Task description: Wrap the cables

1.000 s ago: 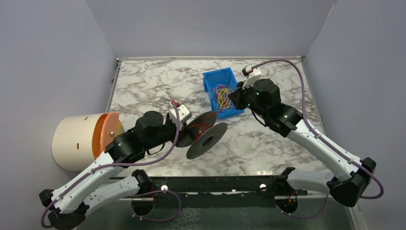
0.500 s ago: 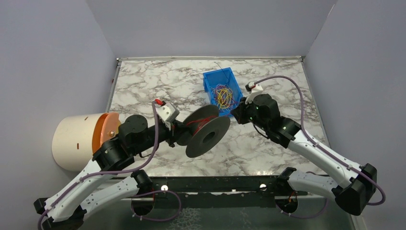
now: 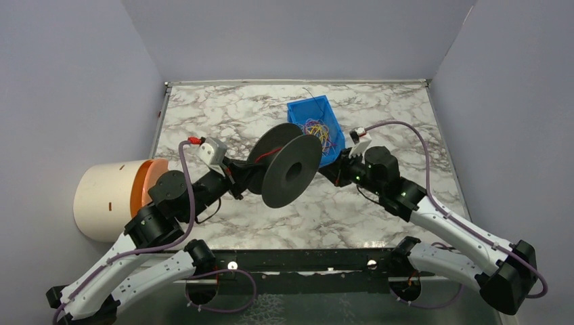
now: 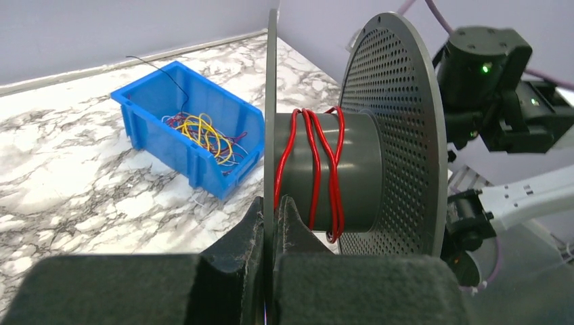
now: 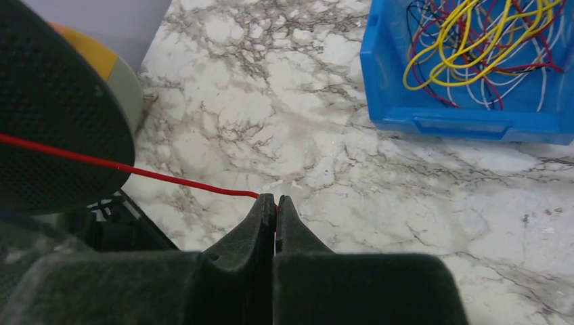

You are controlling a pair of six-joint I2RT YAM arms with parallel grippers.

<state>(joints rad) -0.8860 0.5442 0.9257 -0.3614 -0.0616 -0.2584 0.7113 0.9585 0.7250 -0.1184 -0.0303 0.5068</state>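
Observation:
A dark grey spool (image 3: 288, 167) hangs above the table's middle, its thin flange pinched in my left gripper (image 4: 271, 201), which is shut on it. A red cable (image 4: 313, 169) loops a few turns round the spool's core (image 4: 352, 172). My right gripper (image 5: 275, 198), just right of the spool, is shut on the free end of that red cable (image 5: 162, 176), which runs taut to the spool (image 5: 54, 115). The other cables (image 3: 318, 131), yellow, red and purple, lie tangled in a blue bin (image 3: 299, 108) behind the spool.
A cream cylinder with an orange lid (image 3: 112, 196) lies on its side at the table's left edge. Grey walls close in the marble table (image 3: 223, 122) at the back and sides. The blue bin (image 5: 467, 122) sits just beyond my right gripper.
My left arm has lifted the spool up and back toward the bin, turning it more upright. My right gripper has drawn down from the bin to the spool's right side.

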